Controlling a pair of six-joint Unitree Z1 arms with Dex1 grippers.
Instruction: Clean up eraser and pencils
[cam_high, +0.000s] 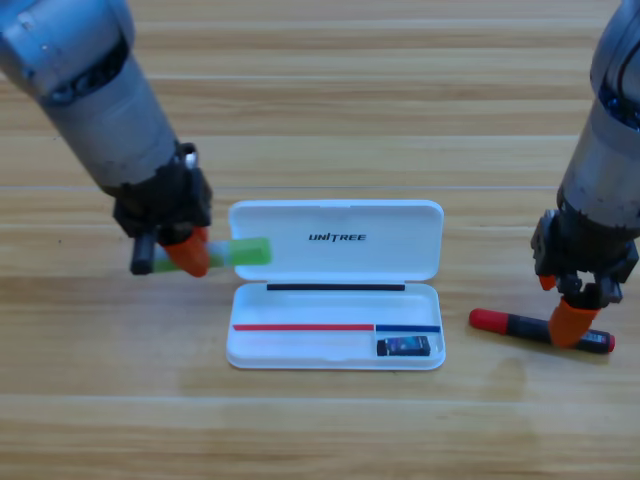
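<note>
The white case (336, 285) lies open at the middle of the wooden table (320, 420), lid flipped back toward twelve o'clock, and the eraser (404, 347) already sits in the tray's small compartment at about five o'clock of the case. At nine o'clock of the case, the left gripper (185, 255) is clenched on the green pencil (240, 251), whose free end overlaps the lid's left edge. The grip looks to be near one end, so the long free part could swing or sag and strike the lid instead of clearing it into the tray; a knock there could also shove the light case and shift the eraser. At three o'clock of the case, well apart from it, the red-capped marker (540, 329) lies on the table with the right gripper (572, 318) down on its right half; I cannot tell whether that pincer has closed. If it pinches off-centre, the round barrel may roll or pivot out. Both arms heading for the tray together could collide.
</note>
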